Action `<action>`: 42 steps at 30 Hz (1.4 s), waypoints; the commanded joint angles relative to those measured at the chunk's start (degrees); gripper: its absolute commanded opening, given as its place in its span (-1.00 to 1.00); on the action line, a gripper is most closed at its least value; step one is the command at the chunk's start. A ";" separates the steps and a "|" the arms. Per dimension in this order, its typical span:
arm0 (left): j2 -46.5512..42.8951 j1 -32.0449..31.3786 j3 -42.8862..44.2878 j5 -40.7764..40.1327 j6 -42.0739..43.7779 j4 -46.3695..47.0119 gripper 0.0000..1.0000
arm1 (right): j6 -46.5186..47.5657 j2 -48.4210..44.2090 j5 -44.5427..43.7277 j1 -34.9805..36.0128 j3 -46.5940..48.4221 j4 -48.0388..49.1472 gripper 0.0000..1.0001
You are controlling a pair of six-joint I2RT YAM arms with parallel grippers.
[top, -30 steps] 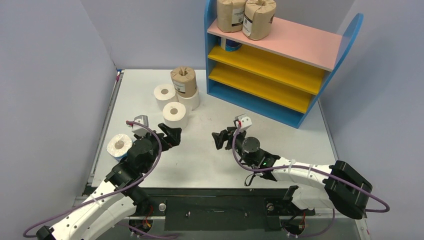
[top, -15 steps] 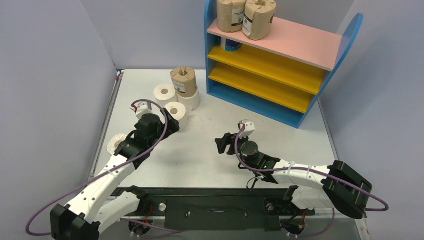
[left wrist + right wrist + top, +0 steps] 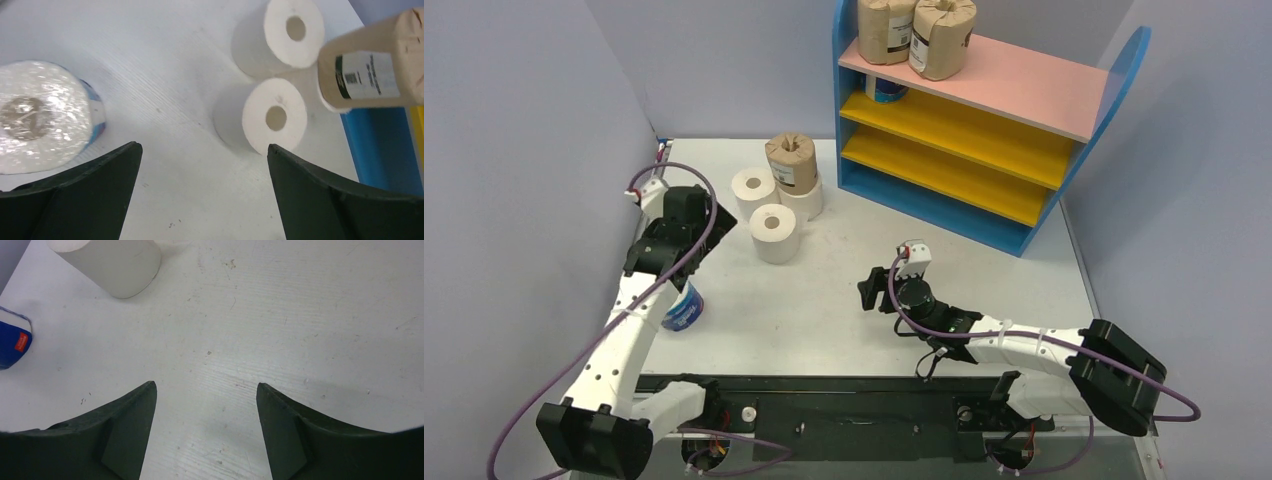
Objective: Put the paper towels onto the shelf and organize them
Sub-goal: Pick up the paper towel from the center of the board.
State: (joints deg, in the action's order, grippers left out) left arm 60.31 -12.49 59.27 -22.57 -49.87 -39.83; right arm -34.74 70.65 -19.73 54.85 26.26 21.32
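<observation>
Roll of white paper stands just beyond the spread left tool.

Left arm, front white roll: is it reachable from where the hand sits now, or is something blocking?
Probably yes. The left hand is open, and the front white roll stands on bare table just ahead of it with nothing between. A second white roll and a brown-wrapped roll crowd its far side only.

Robot lab, grey screens, white table
</observation>
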 commanded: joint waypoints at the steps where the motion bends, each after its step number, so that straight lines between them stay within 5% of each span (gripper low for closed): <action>1: 2.22 3.75 9.26 -12.02 -1.64 -17.01 0.93 | 0.54 -2.67 -1.00 0.43 0.25 -0.81 0.38; 6: 1.36 8.71 7.29 -13.33 -0.23 -17.10 0.93 | 1.38 -2.57 0.92 0.41 -0.30 0.24 0.38; 17: 10.72 18.43 4.19 -1.18 4.29 -8.06 0.93 | 1.82 -6.87 1.38 0.41 0.96 -5.73 0.38; 31: 13.18 18.59 -5.02 -0.30 0.05 -4.46 0.95 | 2.75 -5.09 3.26 0.40 3.40 -8.02 0.38; 42: 5.54 14.00 -11.37 11.02 8.42 3.81 0.84 | 1.74 -1.52 3.83 0.42 6.16 -7.61 0.37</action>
State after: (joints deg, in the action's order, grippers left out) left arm 68.55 4.60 51.37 -21.17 -44.47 -39.51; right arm -32.45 68.31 -16.03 54.85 29.80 12.64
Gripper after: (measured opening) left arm 0.931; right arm 0.688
